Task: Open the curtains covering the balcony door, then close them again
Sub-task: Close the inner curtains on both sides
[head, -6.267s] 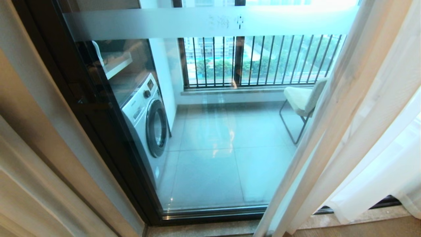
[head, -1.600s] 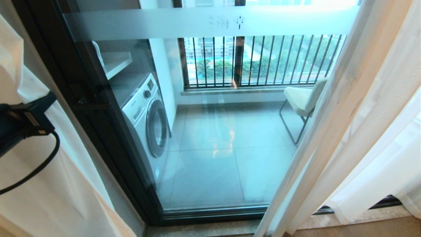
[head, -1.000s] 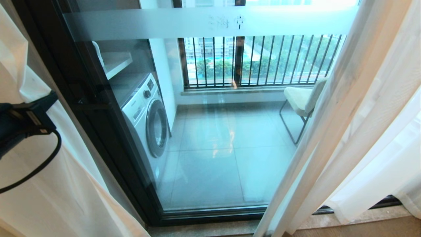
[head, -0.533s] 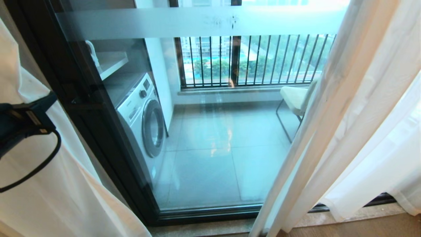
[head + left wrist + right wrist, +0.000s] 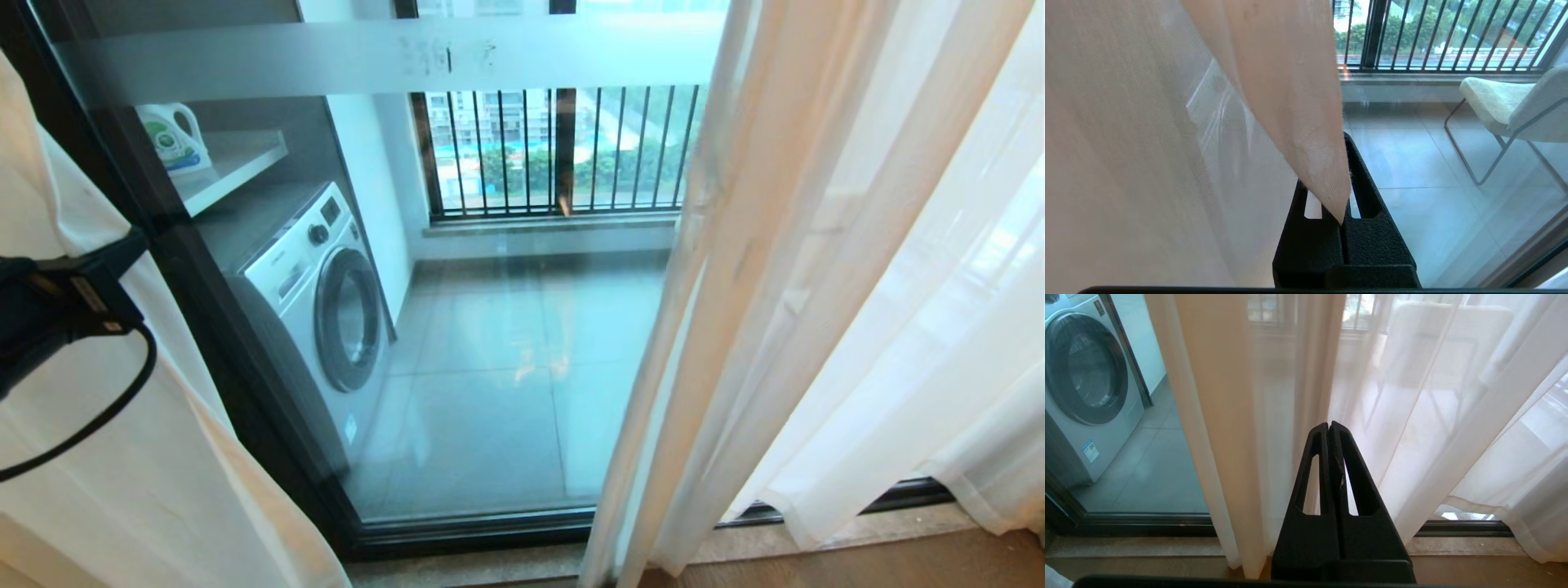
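since half a second ago the whole head view has slid sideways, so the camera has moved, not the things: the washing machine [image 5: 314, 310] now sits further toward the left of the frame, a detergent bottle [image 5: 171, 137] shows on the shelf at upper left, and the chair has gone behind the right panel.

at the far left edge of the head view the left gripper [image 5: 122, 253] sits at mid-height against the left panel of the curtains [image 5: 122, 490]. the left wrist view shows its fingers [image 5: 1306, 241] clenched on a fold of that sheer fabric [image 5: 1314, 163], which runs down between them.

in the middle of the frame the balcony door [image 5: 506, 327] is bare glass in its dark frame, with the frosted band across the top and the barred railing [image 5: 563, 147] behind.

the right half of the frame is filled by the right panel [image 5: 816, 286], hanging in folds down to the sill. the right gripper [image 5: 1329, 428] is outside the head view; its own camera shows its fingers pressed together on nothing, the tips just before that panel.

judging by this, the opening half looks done. the closing seems just begun: the left panel is gripped but not yet drawn across, and the right panel is untouched.
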